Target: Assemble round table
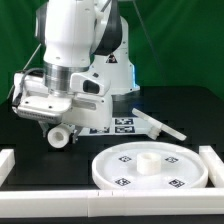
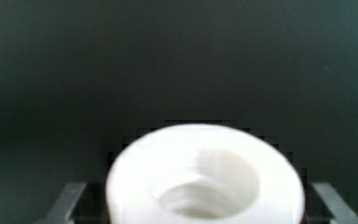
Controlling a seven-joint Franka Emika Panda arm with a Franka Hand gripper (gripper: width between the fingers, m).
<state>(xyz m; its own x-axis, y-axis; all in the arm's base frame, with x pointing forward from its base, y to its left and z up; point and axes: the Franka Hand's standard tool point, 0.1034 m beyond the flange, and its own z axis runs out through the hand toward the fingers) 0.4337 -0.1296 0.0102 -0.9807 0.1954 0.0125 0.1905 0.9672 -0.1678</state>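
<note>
The large rimmed round disc point(image 1: 150, 166) lies flat on the black table at the front of the exterior view's right, tags up, with a raised hub at its centre. My gripper point(image 1: 57, 129) is at the exterior view's left, well away from the disc. It is shut on the short thick cylinder leg point(image 1: 61, 136), held on its side low over the table. In the wrist view the leg point(image 2: 197, 172) is a blurred white round end filling the space between my fingers point(image 2: 66, 203); my gripper point(image 2: 197, 208) closes on it. A narrow white part point(image 1: 166, 127), perhaps the foot piece, lies behind the disc.
The marker board point(image 1: 122, 125) lies behind the disc, by the robot's base. White border rails run along the front point(image 1: 50, 193), the exterior view's left point(image 1: 6, 163) and the exterior view's right point(image 1: 212, 163). The arm's body stands over the back left.
</note>
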